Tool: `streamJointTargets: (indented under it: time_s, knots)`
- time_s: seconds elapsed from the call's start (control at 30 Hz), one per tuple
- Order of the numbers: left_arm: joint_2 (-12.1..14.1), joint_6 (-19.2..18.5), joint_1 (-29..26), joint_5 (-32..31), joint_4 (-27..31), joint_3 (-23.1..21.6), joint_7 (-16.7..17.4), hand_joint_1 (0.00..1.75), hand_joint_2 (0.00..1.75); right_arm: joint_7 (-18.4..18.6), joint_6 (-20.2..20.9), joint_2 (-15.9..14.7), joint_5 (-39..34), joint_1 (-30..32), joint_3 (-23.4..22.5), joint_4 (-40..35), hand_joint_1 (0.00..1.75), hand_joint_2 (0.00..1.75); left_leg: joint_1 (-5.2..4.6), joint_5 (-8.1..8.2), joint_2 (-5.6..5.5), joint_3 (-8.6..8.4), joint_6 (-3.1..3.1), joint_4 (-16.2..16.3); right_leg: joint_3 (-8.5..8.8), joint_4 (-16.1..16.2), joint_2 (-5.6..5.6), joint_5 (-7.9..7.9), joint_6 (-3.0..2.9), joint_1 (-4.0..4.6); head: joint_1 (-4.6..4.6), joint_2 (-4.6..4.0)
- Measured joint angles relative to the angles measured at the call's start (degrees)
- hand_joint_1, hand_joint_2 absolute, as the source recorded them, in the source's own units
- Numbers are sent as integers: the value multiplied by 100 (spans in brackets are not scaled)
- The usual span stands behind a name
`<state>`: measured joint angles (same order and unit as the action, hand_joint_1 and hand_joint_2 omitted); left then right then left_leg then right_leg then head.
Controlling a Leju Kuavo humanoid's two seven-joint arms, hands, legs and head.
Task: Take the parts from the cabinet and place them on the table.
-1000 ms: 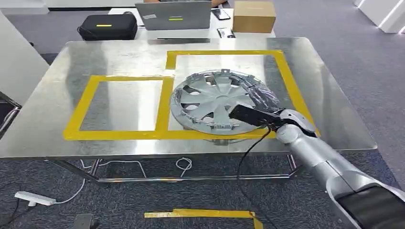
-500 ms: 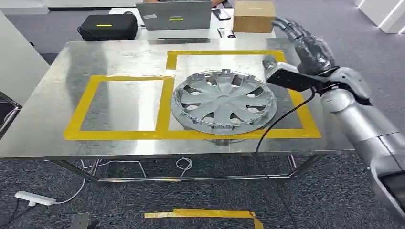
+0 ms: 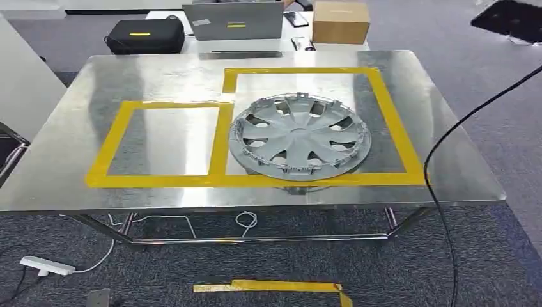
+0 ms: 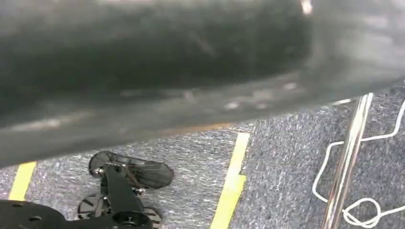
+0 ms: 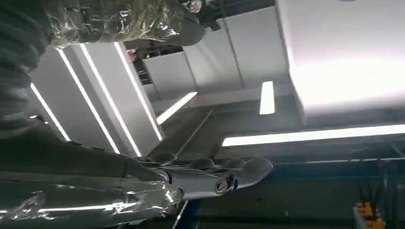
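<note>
A silver hubcap [image 3: 299,135] lies flat on the steel table [image 3: 96,179], inside the right of two yellow tape rectangles [image 3: 390,109]. My right arm is raised high, and a dark part of it [image 3: 511,19] sits at the top right corner of the head view, with a black cable [image 3: 441,160] hanging from it past the table's right edge. In the right wrist view my right hand [image 5: 157,179] points up at ceiling lights, its thumb [image 5: 119,19] and fingers [image 5: 215,171] spread apart with nothing between them.
The left yellow rectangle [image 3: 163,141] has bare steel inside. Beyond the table stand a laptop [image 3: 233,20], a black case [image 3: 144,35] and a cardboard box [image 3: 340,21]. On the carpet lie a white power strip [image 3: 46,265] and yellow tape [image 3: 275,286].
My right hand has let go of the hubcap's right rim, then risen up and to the right out of the head view. The hubcap stays flat in the right rectangle.
</note>
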<state>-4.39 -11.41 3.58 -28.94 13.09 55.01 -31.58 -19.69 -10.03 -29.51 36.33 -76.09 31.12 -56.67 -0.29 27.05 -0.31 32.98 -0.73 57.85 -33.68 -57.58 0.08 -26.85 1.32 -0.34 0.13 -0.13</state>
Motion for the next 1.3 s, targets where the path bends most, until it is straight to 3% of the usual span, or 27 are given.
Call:
streamJointTargets:
  time_s: [0.3, 0.57, 0.73, 0.87, 1.13, 1.3]
  knots:
    - [13, 0, -16, 18, 0, 35, -9, 0, 0, 127, -48, -264, 105, -309, 79, 0, 0, 175, 0, -3, 0, -4, -6, 2, -1, 1, -1, 3, 4, 0, 0, 0]
    - [66, -24, -114, 118, 0, 146, -61, 0, 0, 407, -61, -949, 809, -1175, 337, 7, 0, 175, -7, 8, -6, 8, -24, 2, -7, 2, -8, -2, 9, -7, 2, 0]
    - [68, -24, -157, 133, 0, 181, -92, 0, 0, 472, -74, -1329, 866, -1641, 507, 57, 0, 175, -13, 14, 4, 5, -28, 2, -7, 2, 11, -4, 14, -14, -2, 0]
    - [66, -24, -151, 146, 0, 227, -94, 0, 0, 765, -188, -1594, 979, -1830, 658, 81, 0, 175, -21, 16, 10, -5, -35, 3, -8, 5, 18, -2, 17, -21, -9, 0]
    - [57, 66, -252, 177, 2, 336, -61, 0, 0, 1005, -630, -2954, 743, -2132, 789, 256, 0, 175, -27, 30, -38, 4, -66, 14, 8, 9, -32, -24, 49, -23, -2, 0]
    - [48, 101, -267, 184, 2, 431, -26, 0, 0, 1156, -432, -3939, 879, -2245, 872, 245, 0, 175, -40, 52, -28, -4, -90, 16, 11, 11, -21, -40, 71, -34, -7, 0]
